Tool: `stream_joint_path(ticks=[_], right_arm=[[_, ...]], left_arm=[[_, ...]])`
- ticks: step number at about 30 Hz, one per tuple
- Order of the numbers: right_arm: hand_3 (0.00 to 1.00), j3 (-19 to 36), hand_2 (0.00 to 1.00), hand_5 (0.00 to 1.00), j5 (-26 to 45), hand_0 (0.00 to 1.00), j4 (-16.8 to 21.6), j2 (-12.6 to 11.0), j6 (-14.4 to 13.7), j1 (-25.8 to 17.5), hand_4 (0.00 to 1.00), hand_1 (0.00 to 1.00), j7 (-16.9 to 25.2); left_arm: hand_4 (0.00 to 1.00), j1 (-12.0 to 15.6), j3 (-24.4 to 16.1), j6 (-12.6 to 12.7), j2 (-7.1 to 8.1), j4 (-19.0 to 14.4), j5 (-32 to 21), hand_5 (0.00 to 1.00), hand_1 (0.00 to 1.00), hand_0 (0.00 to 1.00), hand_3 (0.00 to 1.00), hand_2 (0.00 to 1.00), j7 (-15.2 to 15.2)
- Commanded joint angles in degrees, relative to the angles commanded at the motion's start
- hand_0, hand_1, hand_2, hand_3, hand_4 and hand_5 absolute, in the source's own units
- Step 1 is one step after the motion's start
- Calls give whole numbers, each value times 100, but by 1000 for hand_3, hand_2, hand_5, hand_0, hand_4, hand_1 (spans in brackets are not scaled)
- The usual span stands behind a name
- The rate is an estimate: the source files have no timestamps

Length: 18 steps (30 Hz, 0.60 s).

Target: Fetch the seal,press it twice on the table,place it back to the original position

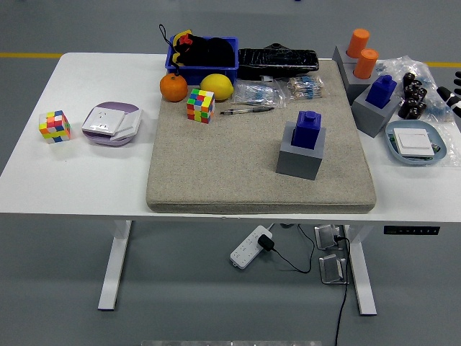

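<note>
A white table (86, 180) carries a beige mat (216, 166). Toward the mat's right edge, a blue seal (307, 130) stands upright in its grey holder (300, 157), fitting either before fetching or after return. The right hand (452, 95) shows at the table's right edge, fingers unclear.

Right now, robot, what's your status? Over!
Right hand just peeking in at the table's right edge, holding nothing. Left hand out of sight. Blue seal upright in its grey holder on the mat. Nothing standing right around it.

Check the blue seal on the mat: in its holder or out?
In. The blue seal stands upright in its grey holder; no hand touches it.
</note>
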Motion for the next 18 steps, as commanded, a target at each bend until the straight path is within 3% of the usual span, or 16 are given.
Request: stream_joint_path(ticks=[18], right_arm=[[741,30,760,421,-22,858,28,4,-21,-42,933,753,-26]], left_arm=[[724,11,-57,-5,-19,3,13,313,793,822,812,760,-4]])
